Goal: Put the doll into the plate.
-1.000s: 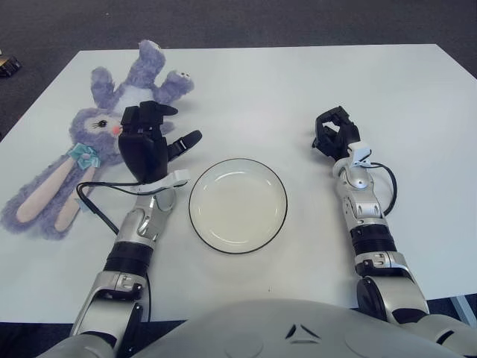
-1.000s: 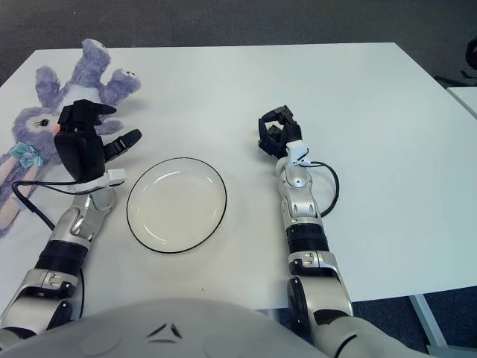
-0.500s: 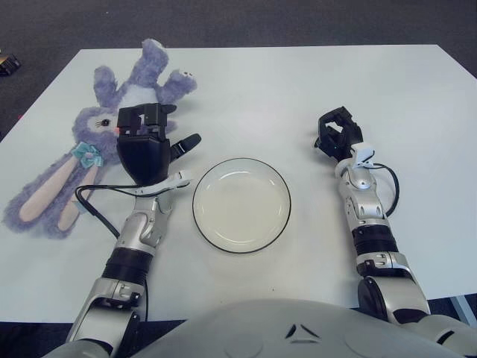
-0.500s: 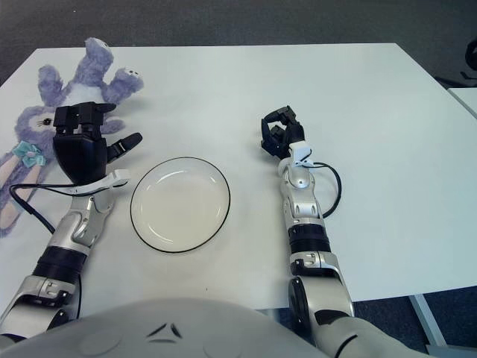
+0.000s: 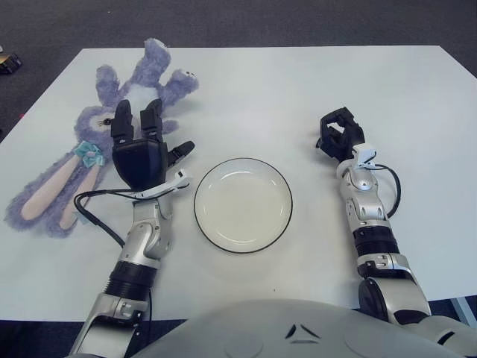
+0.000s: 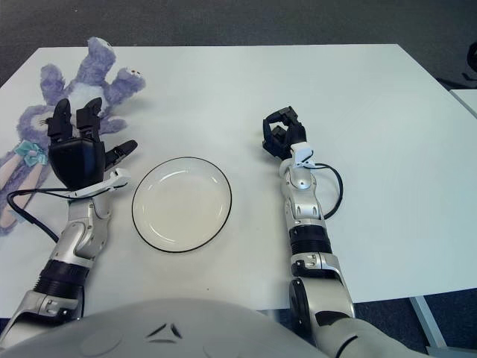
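Right, I have the left hand (image 5: pixel 141 153) raised over the near-left part of the table (image 5: pixel 298 89), fingers spread upright and holding nothing, showing just beside the doll (image 5: pixel 97 142) and partly in front of its head. The doll, a purple plush rabbit, lies sprawled toward the far-left corner, its long ears trailing down to the left edge and its legs pointing toward the far edge. The plate (image 5: pixel 243 205) sits empty near the middle of the near edge, apart from the doll, with my left hand between them. My right hand (image 5: pixel 339 134) shows to the right of the plate, fingers curled with nothing in them, idle.

I judge the doll light, soft and floppy: it will sag and drape, and the ears will dangle. I would close on the torso or the neck under the head, where the stuffing is thickest, not on an ear or limb. The fur should grip well and nothing here is fragile. It looks larger than the plate, so expect overhang.
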### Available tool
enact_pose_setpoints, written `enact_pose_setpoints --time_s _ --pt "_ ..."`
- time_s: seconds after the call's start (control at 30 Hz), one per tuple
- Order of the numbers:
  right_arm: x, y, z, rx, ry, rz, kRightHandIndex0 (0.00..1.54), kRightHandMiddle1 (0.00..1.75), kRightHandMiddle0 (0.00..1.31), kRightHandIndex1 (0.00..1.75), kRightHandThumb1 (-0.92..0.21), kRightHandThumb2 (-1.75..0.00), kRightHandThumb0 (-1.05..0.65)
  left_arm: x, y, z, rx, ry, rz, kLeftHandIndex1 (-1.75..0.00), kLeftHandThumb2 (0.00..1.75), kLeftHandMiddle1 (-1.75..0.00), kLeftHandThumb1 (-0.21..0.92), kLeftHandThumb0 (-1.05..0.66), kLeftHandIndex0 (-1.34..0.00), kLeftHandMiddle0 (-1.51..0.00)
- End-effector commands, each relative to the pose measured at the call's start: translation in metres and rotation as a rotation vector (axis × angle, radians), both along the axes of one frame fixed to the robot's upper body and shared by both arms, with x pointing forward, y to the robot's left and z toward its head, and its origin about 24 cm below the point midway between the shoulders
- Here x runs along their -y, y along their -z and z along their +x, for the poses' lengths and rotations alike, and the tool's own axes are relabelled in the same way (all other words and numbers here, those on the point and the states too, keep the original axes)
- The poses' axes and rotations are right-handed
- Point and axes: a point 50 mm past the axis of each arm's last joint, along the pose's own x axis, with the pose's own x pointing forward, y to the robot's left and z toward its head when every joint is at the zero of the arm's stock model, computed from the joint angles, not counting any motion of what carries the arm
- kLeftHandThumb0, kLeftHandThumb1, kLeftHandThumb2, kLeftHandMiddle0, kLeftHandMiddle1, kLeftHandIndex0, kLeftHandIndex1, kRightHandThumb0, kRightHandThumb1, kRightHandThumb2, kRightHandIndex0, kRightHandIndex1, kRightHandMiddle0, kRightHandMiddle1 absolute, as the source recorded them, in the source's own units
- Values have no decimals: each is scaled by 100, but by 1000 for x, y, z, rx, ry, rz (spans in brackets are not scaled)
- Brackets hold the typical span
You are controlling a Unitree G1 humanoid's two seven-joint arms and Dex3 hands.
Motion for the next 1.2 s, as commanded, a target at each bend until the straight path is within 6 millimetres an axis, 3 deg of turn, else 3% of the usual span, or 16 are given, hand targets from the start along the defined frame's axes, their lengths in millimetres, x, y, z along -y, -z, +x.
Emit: enact_pose_setpoints --time_s 0.0,0.33,1.17 --pt "4 29 -11 -142 14 4 78 175 32 175 -73 -77 -38 0 3 -4 -41 -46 12 -39 0 0 83 -63 -22 -17" --pt "4 30 -11 -145 16 1 78 175 32 175 -73 -77 -38 -1 3 -3 -86 -172 59 -26 0 0 80 -62 -26 -23" --pt "8 31 -12 -145 9 15 75 172 32 175 -75 -72 -37 -13 -1 4 -110 -315 16 -10 0 0 77 -64 -17 -6"
